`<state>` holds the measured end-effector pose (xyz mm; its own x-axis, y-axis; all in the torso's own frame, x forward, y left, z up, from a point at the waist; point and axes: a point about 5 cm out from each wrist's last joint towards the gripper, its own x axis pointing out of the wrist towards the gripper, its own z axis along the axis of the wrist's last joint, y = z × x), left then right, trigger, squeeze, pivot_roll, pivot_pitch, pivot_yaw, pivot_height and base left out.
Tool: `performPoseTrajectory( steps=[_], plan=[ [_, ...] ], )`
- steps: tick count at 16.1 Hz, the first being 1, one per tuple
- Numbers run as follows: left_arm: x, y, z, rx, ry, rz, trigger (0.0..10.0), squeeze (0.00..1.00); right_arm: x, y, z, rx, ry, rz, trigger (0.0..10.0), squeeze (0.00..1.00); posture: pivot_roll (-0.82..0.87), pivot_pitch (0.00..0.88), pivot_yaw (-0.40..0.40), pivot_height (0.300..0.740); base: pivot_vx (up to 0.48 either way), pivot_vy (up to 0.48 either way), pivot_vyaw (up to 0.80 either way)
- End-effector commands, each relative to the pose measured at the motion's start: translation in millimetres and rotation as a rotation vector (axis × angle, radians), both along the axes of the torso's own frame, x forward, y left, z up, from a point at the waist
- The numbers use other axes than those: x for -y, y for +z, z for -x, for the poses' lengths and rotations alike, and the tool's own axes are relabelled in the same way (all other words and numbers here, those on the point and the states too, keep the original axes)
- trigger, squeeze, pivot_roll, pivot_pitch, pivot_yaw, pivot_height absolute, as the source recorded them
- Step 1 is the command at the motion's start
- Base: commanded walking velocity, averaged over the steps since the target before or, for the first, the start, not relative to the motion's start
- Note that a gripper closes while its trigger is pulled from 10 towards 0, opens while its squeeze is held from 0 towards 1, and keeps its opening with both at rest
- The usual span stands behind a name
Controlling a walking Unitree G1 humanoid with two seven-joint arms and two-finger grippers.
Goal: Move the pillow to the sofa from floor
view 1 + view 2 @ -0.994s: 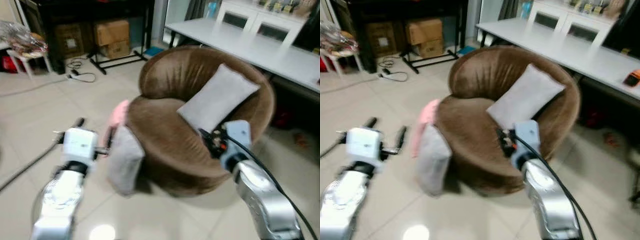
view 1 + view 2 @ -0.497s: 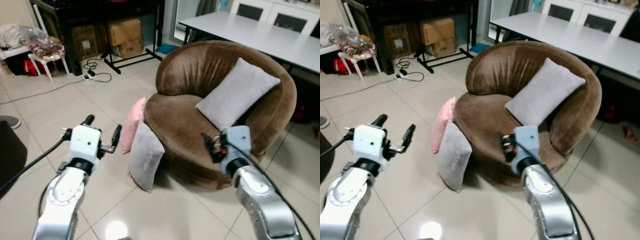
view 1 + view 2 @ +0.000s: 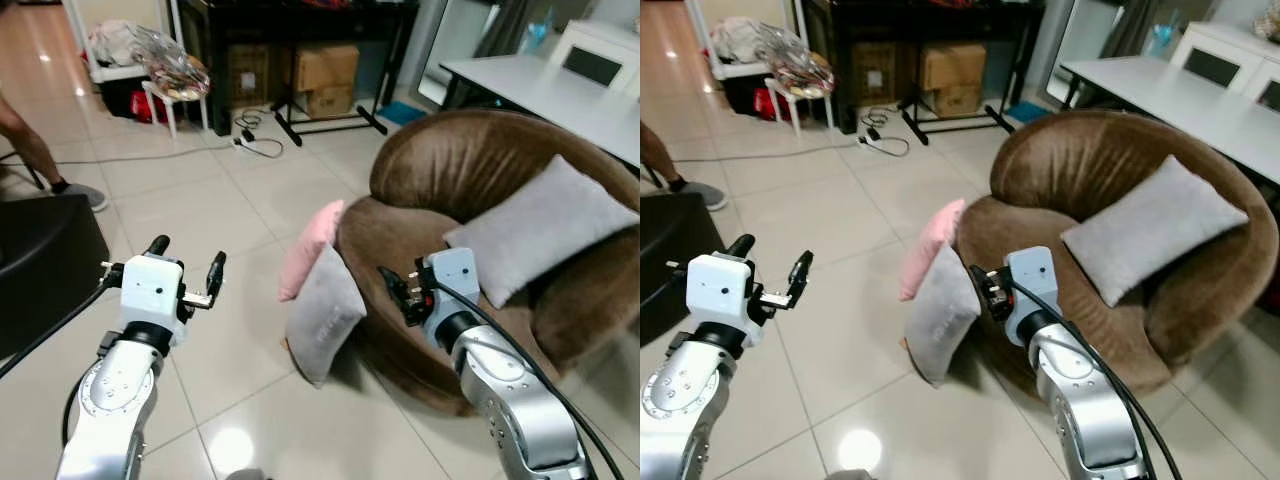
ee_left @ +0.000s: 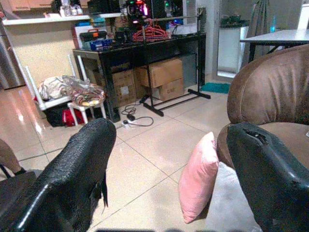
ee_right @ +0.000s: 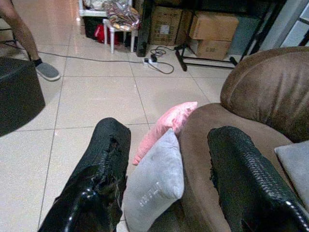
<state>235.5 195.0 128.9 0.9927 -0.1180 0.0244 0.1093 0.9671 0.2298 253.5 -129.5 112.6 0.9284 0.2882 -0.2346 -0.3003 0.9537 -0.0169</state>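
Leaning on the sofa (image 3: 470,180) as before, both floor pillows (image 3: 325,312) remain untouched.

Both silver arms reach forward, left claw (image 3: 186,270) and right claw (image 3: 983,286) seemingly spread, empty.

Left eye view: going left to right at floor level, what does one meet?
Black ottoman → left gripper → pink pillow → grey floor pillow → right gripper → brown sofa, with a grey pillow on its seat.
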Motion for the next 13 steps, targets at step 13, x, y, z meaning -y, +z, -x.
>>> performPoseTrajectory(
  steps=[13],
  plan=[
    [6.8, 2.7, 2.3, 0.016, -0.012, 0.022, 10.0, 0.0, 10.5, -2.5, -1.4, 0.004, -0.018, 0.053, 10.0, 0.0, 0.06, 0.0, -0.098, 0.74, 0.307, 0.0, 0.18]
  ],
)
